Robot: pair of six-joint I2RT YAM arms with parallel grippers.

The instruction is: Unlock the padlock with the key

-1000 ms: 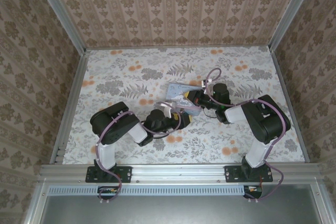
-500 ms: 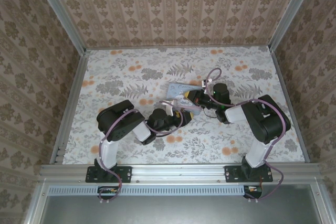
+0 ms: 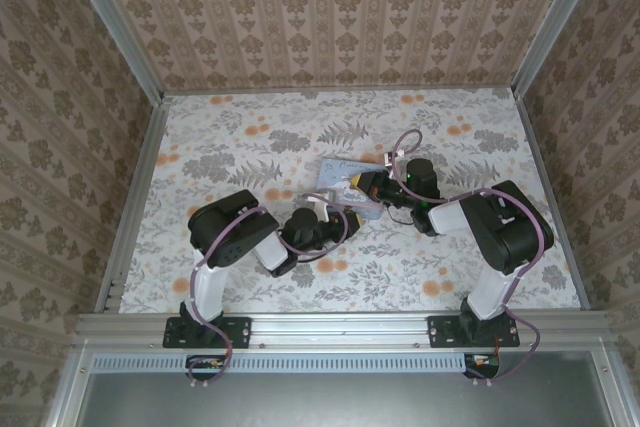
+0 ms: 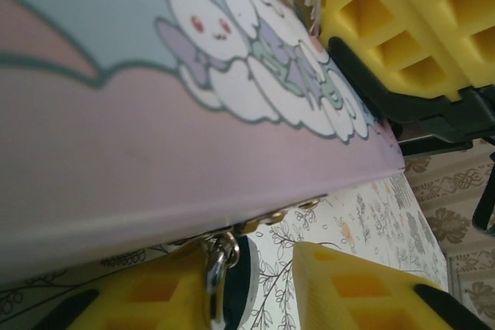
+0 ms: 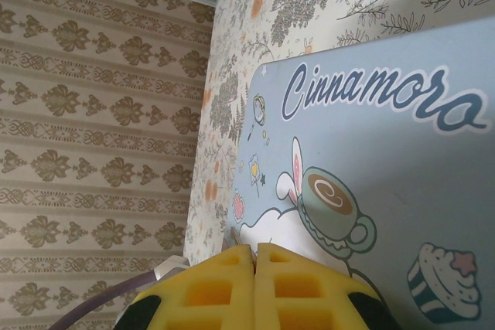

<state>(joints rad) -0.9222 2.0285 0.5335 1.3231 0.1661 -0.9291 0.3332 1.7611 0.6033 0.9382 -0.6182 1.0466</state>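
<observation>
The padlock (image 4: 238, 272) was seen at 6 o'clock under the tin (image 4: 155, 152), between the parted jaws of the left gripper (image 4: 259, 264); in the right wrist view the right gripper (image 5: 255, 262) was found with jaws together.

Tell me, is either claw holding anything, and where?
Only the key is clearly gripped. The left gripper straddles a metal ring at the edge of the tin, with a gap on one side. The right gripper is shut, the key between its pads.

A flat table top (image 3: 250, 137) with grey leaves and orange flowers printed on white stands between three walls (image 3: 330, 17) of beige wallpaper with brown ornament stripes. Silver metal rails (image 3: 340, 325) frame its edges. The light is soft and even.
</observation>
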